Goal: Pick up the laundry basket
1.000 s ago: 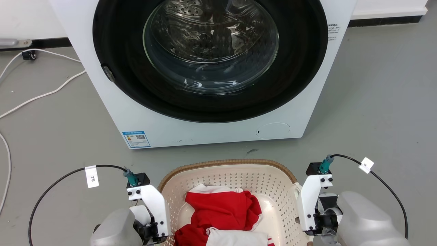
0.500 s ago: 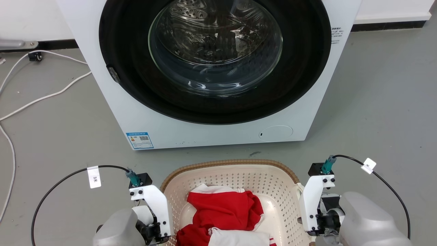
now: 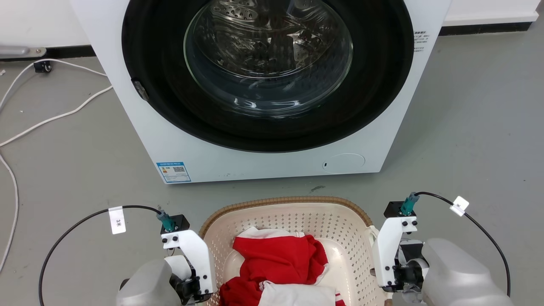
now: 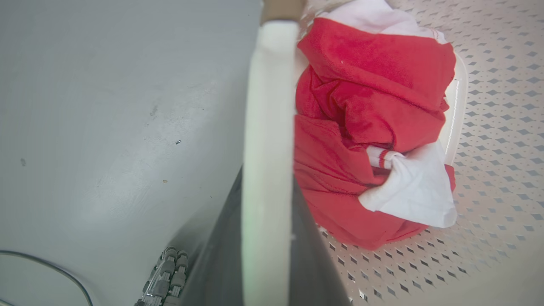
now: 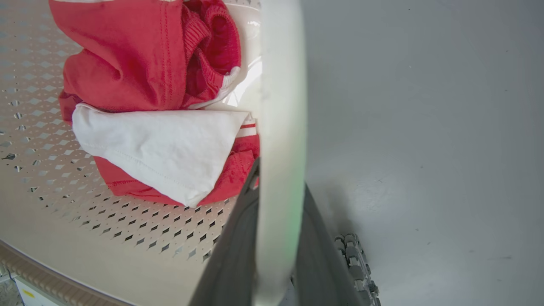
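Basket (image 3: 284, 200): just in front of washer (image 3: 255, 163), between my arms, with clothes (image 3: 276, 261) inside. Can't tell if it's off the floor.
Left gripper (image 4: 267, 182): clenched on white side handle (image 4: 267, 106), bar between fingers.
Right gripper (image 5: 280, 178): clamped on the other handle (image 5: 280, 85).
Slip risk: the bars look smooth. If my arms rise unevenly, the basket tilts, a bar slides out and the clothes spill.
Bump risk: far rim is near the washer, so a forward swing could hit it.

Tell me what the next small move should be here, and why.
Probably lift both arms together, slowly and level. The left gripper seems shut on the left handle, the right gripper on the right handle of the laundry basket, which holds clothes; an uneven lift could tip it.
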Tool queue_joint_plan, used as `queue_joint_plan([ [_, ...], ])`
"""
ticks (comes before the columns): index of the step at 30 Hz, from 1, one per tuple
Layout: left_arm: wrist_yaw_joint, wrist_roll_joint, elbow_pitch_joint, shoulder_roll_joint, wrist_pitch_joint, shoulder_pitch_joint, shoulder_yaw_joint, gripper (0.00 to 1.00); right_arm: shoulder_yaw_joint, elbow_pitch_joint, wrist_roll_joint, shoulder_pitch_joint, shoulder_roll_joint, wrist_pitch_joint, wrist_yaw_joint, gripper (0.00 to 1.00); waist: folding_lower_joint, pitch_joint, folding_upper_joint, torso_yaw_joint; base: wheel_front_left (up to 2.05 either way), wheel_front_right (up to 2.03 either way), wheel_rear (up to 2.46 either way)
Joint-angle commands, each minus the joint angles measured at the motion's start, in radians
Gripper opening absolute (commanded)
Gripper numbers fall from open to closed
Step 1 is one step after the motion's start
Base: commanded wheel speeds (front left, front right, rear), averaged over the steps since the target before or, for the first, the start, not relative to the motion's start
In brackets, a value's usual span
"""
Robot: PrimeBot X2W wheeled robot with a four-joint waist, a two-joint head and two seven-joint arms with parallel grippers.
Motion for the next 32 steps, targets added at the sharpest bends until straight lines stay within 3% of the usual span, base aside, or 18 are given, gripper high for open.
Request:
queue_joint_plan([
  [1,0.003,-0.006,0.0,0.012,-0.007,-0.01,0.0,0.0,0.004,0.006,0.006,-0.013,-0.009,-0.005,0.0,0.0,0.0,0.002,-0.0001,0.0,0.0,0.0,0.0],
  [32,-0.001,-0.027,0.0,0.014,-0.032,-0.028,-0.024,0.0,0.031,0.014,0.04,-0.024,-0.009,-0.022,0.0,0.0,0.0,0.015,-0.0001,0.0,0.0,0.0,0.0],
])
